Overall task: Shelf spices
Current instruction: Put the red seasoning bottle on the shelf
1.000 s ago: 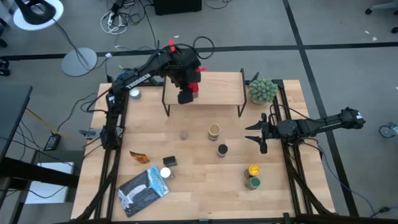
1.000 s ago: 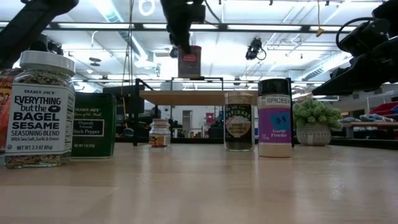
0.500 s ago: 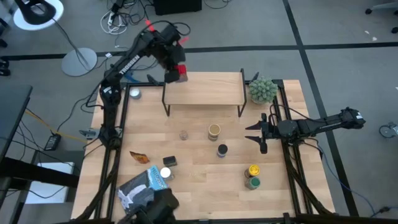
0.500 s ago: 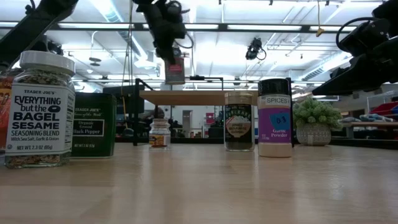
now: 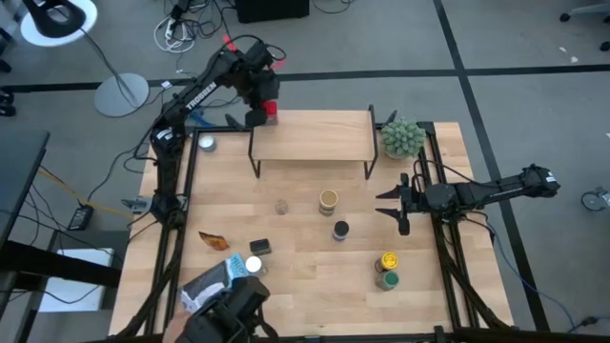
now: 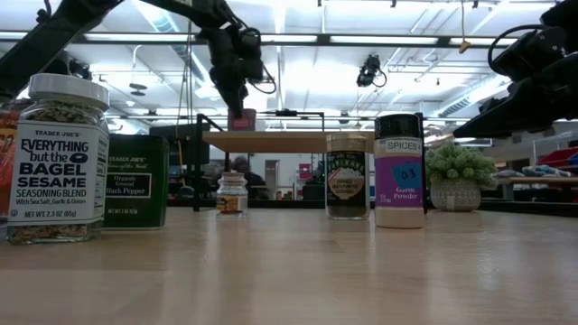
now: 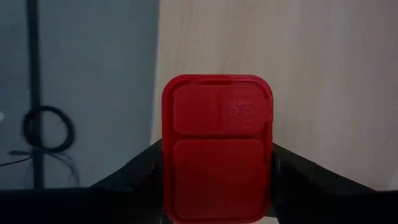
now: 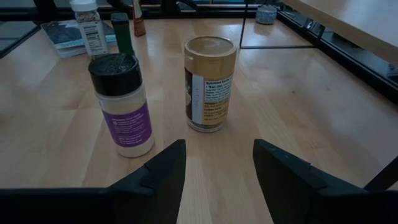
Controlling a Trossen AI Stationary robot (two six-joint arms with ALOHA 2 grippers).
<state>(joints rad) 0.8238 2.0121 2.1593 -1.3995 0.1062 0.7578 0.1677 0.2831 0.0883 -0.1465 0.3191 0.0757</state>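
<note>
1 red tin (image 5: 270, 108) now at shelf (image 5: 315, 138) corner

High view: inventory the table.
shelf: 1, wood, far centre
red tin: 1, shelf's far-left corner
plant: 1, green, beside shelf
silvery tin: 1, far left
tan-lidded jar: 1, centre
black-lidded jar: 1, centre
clear jar: 1, centre-left
yellow-lidded jar: 1, near right
green-lidded jar: 1, near right
orange packet: 1, near left
dark tin: 1, near left
white-lidded jar: 1, near left
flat packet: 1, blue-grey, near-left edge
left gripper: jaws holding red tin
right gripper: jaws open, right side
</note>
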